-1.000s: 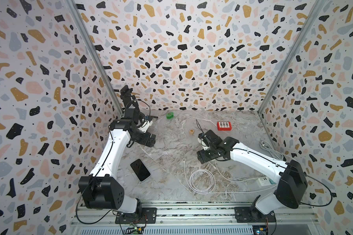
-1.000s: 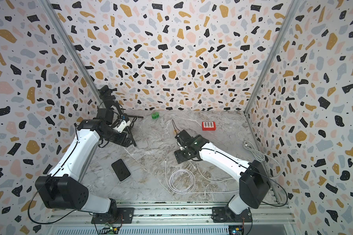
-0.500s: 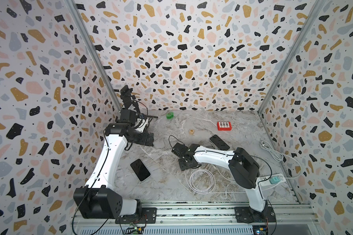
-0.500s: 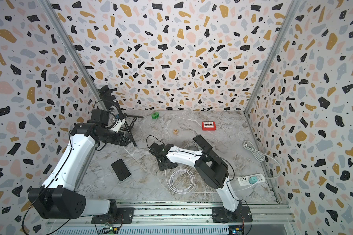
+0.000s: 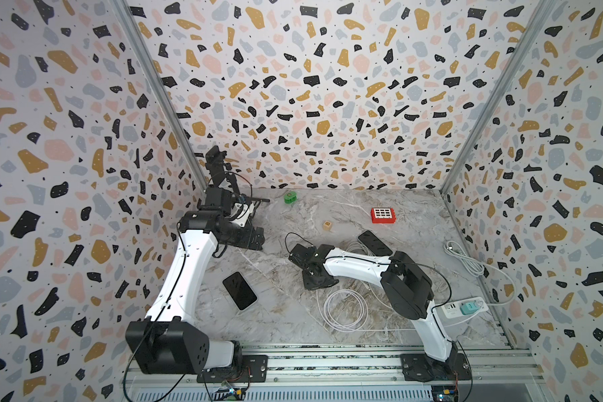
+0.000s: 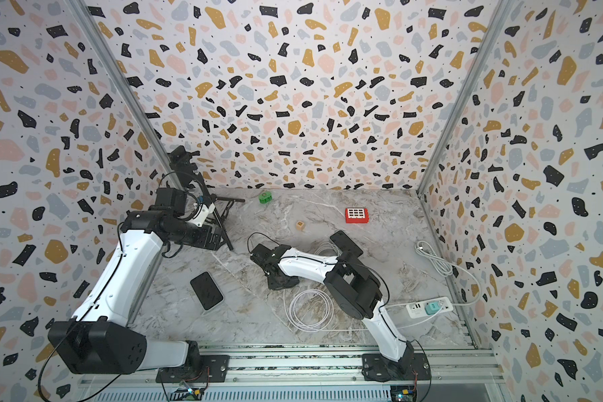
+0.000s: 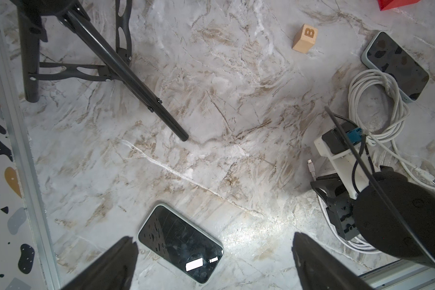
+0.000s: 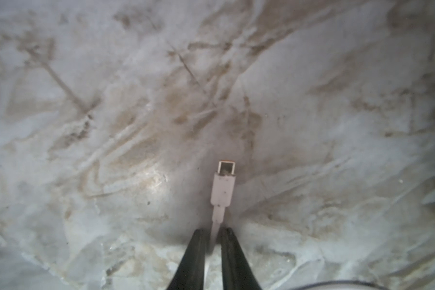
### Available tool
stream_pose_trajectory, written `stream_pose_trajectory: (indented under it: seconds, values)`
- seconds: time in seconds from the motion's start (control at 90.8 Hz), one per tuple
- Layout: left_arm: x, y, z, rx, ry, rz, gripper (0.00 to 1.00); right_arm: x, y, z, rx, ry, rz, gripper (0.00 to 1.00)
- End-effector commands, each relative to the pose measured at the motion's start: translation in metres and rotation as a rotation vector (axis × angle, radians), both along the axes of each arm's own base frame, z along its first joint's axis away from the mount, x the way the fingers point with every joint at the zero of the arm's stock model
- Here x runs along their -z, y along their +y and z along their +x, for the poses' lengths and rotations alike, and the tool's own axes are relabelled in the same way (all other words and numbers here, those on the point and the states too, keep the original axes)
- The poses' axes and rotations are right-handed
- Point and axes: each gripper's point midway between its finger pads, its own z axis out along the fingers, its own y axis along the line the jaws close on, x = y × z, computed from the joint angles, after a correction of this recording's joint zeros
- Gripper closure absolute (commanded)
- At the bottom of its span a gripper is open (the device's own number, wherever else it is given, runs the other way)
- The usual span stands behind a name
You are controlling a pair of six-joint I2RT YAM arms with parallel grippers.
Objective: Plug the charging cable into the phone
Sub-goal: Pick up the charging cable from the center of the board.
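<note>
Speckled walls (image 5: pixel 310 87) on three sides, grey marble counter (image 5: pixel 286 323) underneath. Right gripper (image 8: pixel 212 232) sits low over mid-counter, its fingers (image 8: pixel 196 251) pinched narrow on the white charging cable (image 8: pixel 215 221) just behind the plug (image 8: pixel 223 187). The plug sticks out past the tips, metal end forward, close over the marble; can't tell if it touches. Same plug (image 7: pixel 311 167) shows in the left wrist view, poking out from under the right arm. In both top views a loose white coil (image 5: pixel 345 309) lies on the counter just beside the right gripper (image 5: pixel 315 278), on the front-rail side; can't tell if it's the same cable.

Left gripper (image 7: pixel 214 239) is spread wide, holding nothing, up off the counter toward the back left in a top view (image 5: pixel 249 240). A black tripod (image 7: pixel 126 75) stands just beside it by the wall.

Phone (image 5: pixel 240 290) lies flat, dark screen up, between the two arms and nearer the left one, well apart from the plug. Second phone (image 5: pixel 375 242) is also flat, screen up, just behind the right arm, with a white cord bundle (image 7: pixel 377 100) against its edge.

Toward the back: wooden cube (image 5: pixel 327 225) with a letter B, red block (image 5: pixel 383 215), green piece (image 5: pixel 289 197). Power strip (image 5: pixel 463 308) sits by the right wall near the front
</note>
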Motion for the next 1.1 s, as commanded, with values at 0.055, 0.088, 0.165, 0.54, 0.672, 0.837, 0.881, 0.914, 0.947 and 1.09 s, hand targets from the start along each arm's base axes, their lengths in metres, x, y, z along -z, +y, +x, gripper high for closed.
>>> stream_pose_trajectory:
  seconds: [0.055, 0.088, 0.165, 0.54, 0.672, 0.837, 0.881, 0.914, 0.947, 1.09]
  values:
    - [0.002, -0.010, -0.007, -0.005, 0.009, -0.082, 0.00, 0.017, -0.022, -0.007, 0.004, 0.020, -0.115, 0.93]
    - [0.006, -0.015, -0.009, -0.001, 0.018, -0.120, 0.01, 0.012, -0.022, -0.004, -0.006, 0.001, -0.115, 0.97]
    - [0.014, -0.027, -0.013, 0.006, 0.041, -0.216, 0.02, -0.003, -0.015, 0.003, -0.071, -0.050, -0.085, 1.00]
    - [0.047, -0.070, -0.018, -0.037, 0.176, -0.649, 0.04, -0.074, 0.043, -0.011, -0.466, -0.166, 0.303, 1.00]
    - [0.053, -0.073, -0.015, -0.051, 0.198, -0.702, 0.06, -0.088, 0.043, -0.013, -0.499, -0.228, 0.370, 1.00]
    - [0.063, -0.078, -0.016, -0.070, 0.240, -0.767, 0.13, -0.106, 0.049, -0.018, -0.530, -0.292, 0.475, 0.99]
    - [0.067, -0.080, -0.017, -0.075, 0.257, -0.787, 0.16, -0.110, 0.049, -0.018, -0.531, -0.314, 0.496, 0.98]
    - [0.069, -0.081, -0.017, -0.081, 0.265, -0.800, 0.19, -0.114, 0.049, -0.018, -0.532, -0.328, 0.509, 0.98]
    - [0.072, -0.082, -0.019, -0.087, 0.274, -0.808, 0.21, -0.118, 0.050, -0.018, -0.535, -0.343, 0.522, 0.98]
    - [0.081, -0.088, -0.021, -0.108, 0.315, -0.851, 0.24, -0.127, 0.051, -0.016, -0.546, -0.379, 0.539, 0.98]
